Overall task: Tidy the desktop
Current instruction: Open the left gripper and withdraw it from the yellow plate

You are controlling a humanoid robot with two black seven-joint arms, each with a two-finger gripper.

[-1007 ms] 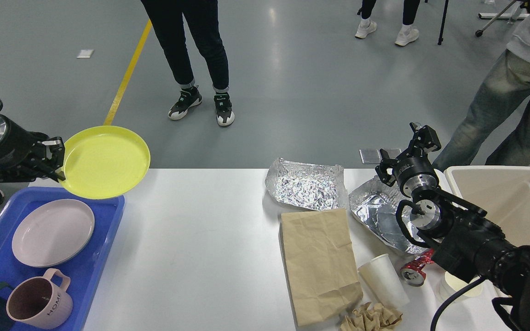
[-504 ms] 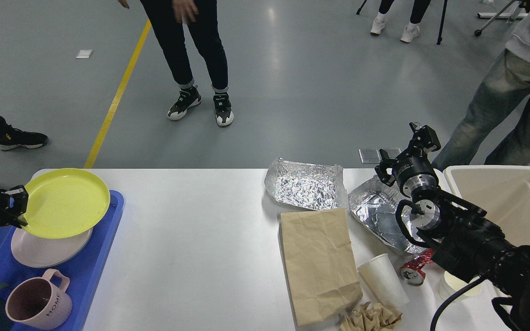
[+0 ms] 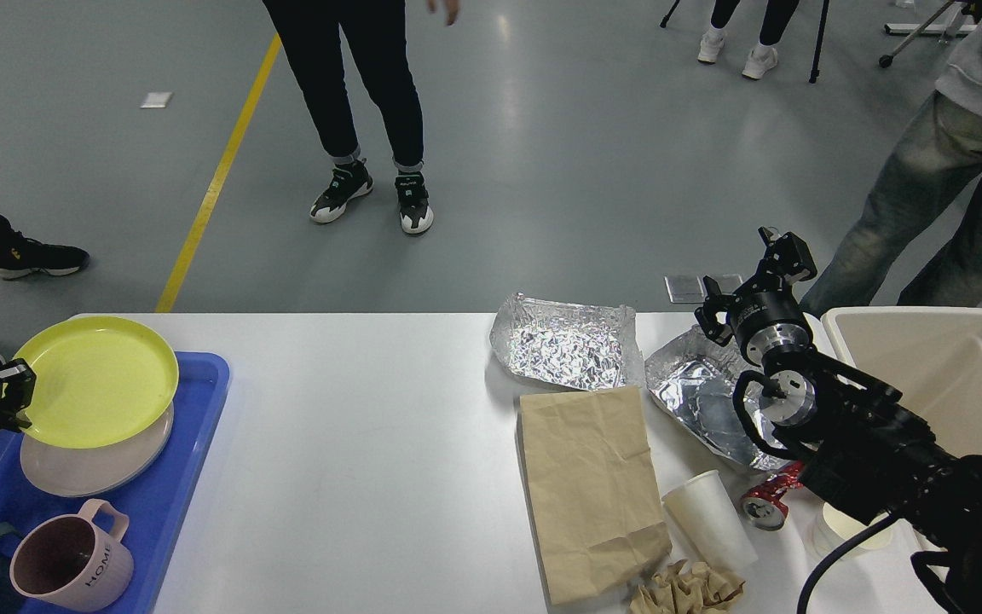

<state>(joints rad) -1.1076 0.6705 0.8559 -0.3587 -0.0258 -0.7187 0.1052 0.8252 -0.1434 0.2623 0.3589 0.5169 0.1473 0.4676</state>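
a: our left pincer (image 3: 18,388) is pinching the rim of the round yellow plastic plate (image 3: 97,381), which sits over the pale pink round plate (image 3: 99,460) in the blue plastic tray (image 3: 193,477). we can't tell whether the yellow one rests fully on the pink one.

b: then if we let go while it's tilted, it could slide off the pink plate, maybe toward the pink ceramic mug (image 3: 73,558) near it in the tray.

a: and the yellow plate's far edge reaches past the tray's back wall, so a skewed release might leave it hanging out.

b: our right pincer (image 3: 759,286)?

a: raised over the far right of the large white tabletop (image 3: 372,443), fingers spread, holding nothing. below it lie the crumpled silver foil sheets (image 3: 568,345), the flat brown paper bag (image 3: 593,486), the tipped white paper cup (image 3: 713,520) and a crushed red can (image 3: 768,499).

b: the cup and can could roll if our arm brushes them on the way down. foil is flimsy; a pinch may tear it or lift only a corner.

a: the beige plastic bin (image 3: 951,375) is just beside, so a low swing risks clipping its rim.
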